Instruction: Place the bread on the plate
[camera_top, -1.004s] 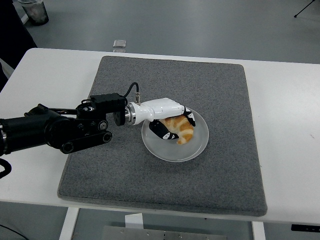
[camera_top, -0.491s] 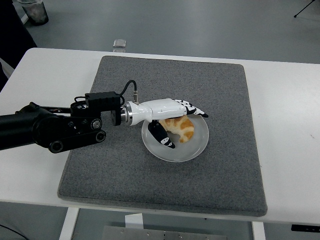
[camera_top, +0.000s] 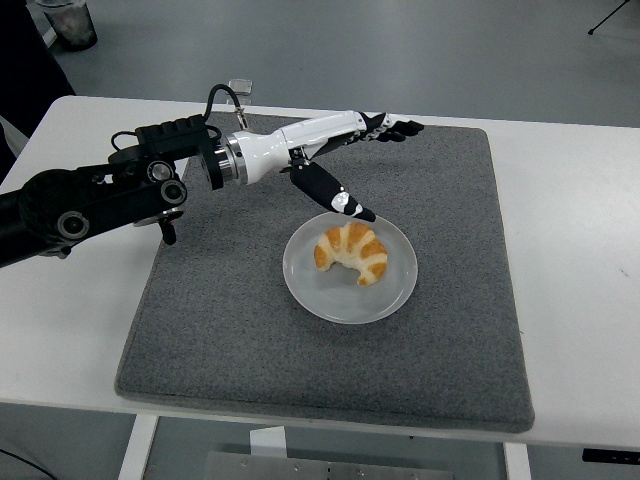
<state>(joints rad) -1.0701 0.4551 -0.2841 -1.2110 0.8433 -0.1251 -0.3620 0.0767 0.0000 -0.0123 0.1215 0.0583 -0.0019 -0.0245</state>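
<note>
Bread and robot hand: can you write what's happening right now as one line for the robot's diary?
bread: lying on plate, not held | left hand: open, raised above mat, behind plate | right arm: out of view | placement: looks done

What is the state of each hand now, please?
Left hand: open, holding nothing, raised over the mat beyond the plate.
Right hand: not in view.

Golden croissant (camera_top: 352, 253) lies on plate (camera_top: 303, 290).
</note>
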